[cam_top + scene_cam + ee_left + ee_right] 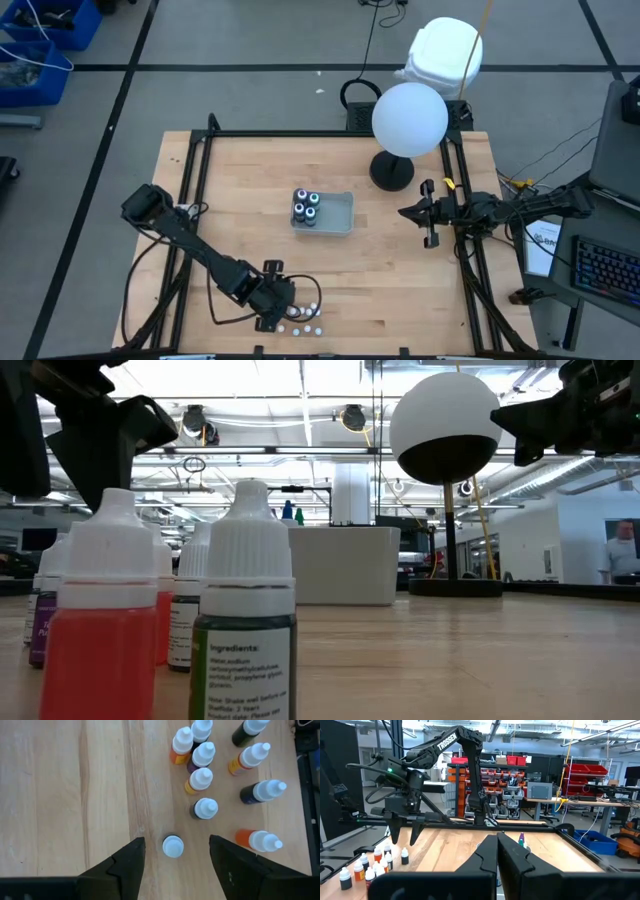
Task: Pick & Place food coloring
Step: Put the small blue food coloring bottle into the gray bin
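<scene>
- While it waits over the right side of the pale wooden table (400,280), the right gripper (432,213) has its fingers pressed together, holding nothing.
- At the near edge, the left gripper (173,857) hangs spread wide around one white-capped bottle (173,846), not touching it.
- Nine more small dropper bottles (202,779) stand just beyond.
- Four dark bottles (305,208) sit in the grey tray (340,214) at the centre.

Count, my side of the wooden table (400,280):
- ten small white-capped plastic dropper bottles (205,809), loose
- four dark round bottles with white-ringed tops (306,208)
- one shallow grey rectangular tray (343,212)
- one white globe lamp on a dark base (410,118)
- two of mine: left tool (275,312), right tool (429,214)
</scene>
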Controlling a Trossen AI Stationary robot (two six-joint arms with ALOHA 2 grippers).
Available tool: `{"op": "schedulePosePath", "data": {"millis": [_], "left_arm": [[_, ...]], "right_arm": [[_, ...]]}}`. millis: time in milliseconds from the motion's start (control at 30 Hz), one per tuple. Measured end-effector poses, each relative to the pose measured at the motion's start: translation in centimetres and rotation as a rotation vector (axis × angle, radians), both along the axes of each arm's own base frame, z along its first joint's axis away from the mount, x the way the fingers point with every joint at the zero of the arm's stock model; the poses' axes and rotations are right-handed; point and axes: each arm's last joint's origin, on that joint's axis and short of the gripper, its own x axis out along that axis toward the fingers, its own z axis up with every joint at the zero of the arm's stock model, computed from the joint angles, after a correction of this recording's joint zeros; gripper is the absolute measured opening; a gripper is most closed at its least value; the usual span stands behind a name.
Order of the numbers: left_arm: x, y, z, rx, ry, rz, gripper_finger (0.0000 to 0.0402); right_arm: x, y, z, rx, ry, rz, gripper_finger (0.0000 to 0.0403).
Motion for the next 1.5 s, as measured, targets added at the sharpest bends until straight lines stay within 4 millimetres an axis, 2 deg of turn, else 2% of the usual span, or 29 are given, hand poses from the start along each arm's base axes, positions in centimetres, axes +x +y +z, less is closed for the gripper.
{"op": "schedulePosePath", "data": {"millis": [400, 1233, 1500], "left_arm": [[0.4, -0.4, -2.1, 0.042, 0.037, -0.029, 0.0226], [0.7, -0.4, -2.0, 0.006, 0.035, -0.029, 0.0225], [0.3, -0.1, -3.0, 0.002, 0.054, -0.008, 0.0225]], "right_arm": [[0.0, 0.0, 0.0, 0.000, 0.000, -0.001, 0.0000], [0.0, 0.0, 0.0, -0.003, 0.000, -0.004, 0.0000], [0.0, 0.0, 0.0, -0.004, 0.000, -0.004, 0.0000]]}}
